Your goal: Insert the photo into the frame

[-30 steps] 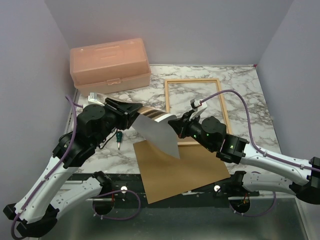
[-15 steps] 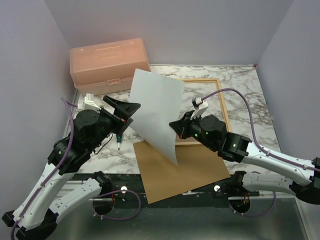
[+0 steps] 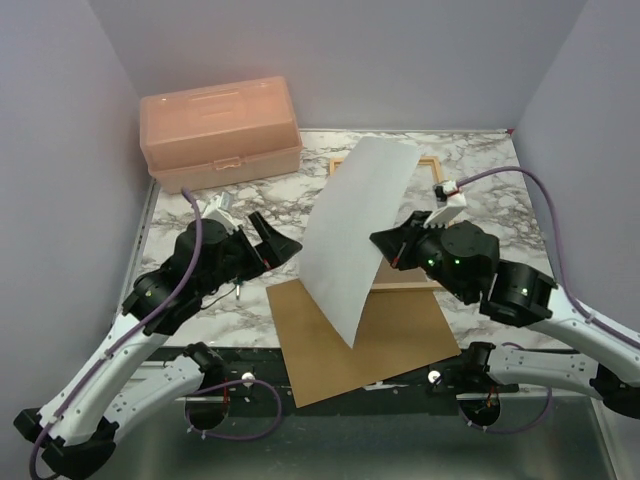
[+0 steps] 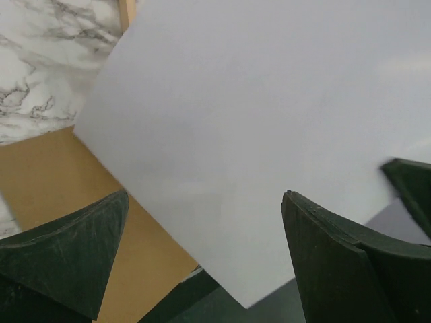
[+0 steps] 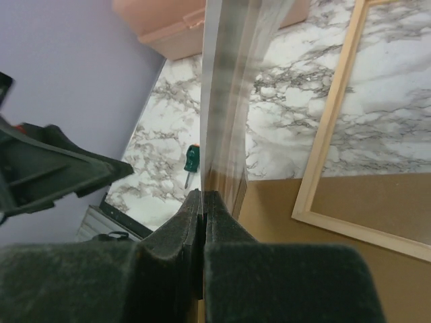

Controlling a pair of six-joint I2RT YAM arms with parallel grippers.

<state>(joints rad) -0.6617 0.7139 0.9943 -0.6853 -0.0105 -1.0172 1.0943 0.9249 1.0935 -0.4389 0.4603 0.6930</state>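
The photo (image 3: 355, 235) stands nearly upright with its white back toward the camera, over the frame's left side. My right gripper (image 3: 386, 244) is shut on the photo's right edge; in the right wrist view the sheet (image 5: 225, 81) rises edge-on from the closed jaws (image 5: 204, 202). My left gripper (image 3: 283, 240) is open and empty, just left of the photo and not touching it. In the left wrist view the white sheet (image 4: 256, 134) fills the space beyond the open fingers (image 4: 67, 256). The light-wood frame (image 3: 408, 286) lies flat on the marble, partly hidden by the photo.
A brown backing board (image 3: 390, 340) lies at the near edge, overlapping the frame's near bar. A peach toolbox (image 3: 220, 125) stands at the back left. A green-handled screwdriver (image 5: 191, 161) lies on the marble left of the board. Walls close in on both sides.
My left gripper has let go of the photo and moved down. My right gripper has swung the photo upright and carried it right, over the frame.
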